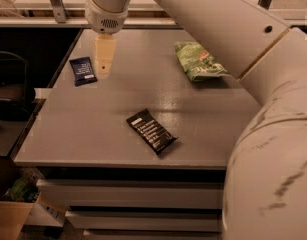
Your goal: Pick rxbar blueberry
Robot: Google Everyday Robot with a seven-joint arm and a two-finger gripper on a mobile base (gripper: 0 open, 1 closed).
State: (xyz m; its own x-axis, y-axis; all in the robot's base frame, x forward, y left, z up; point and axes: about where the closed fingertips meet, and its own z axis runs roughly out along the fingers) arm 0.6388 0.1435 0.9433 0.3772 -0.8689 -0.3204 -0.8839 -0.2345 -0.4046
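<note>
Where rxbar blueberry point(83, 70) lies, end effector point(103, 70) just beside

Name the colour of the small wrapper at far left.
Dark navy with white text, camera view; the gripper hangs beside the rxbar blueberry.

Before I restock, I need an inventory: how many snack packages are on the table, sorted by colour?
Navy blue: 1 (rxbar blueberry)
Black: 1 (long bar)
Green: 1 (chip bag)
Total: 3
The claw hangs over the table, close beside the rxbar blueberry.
</note>
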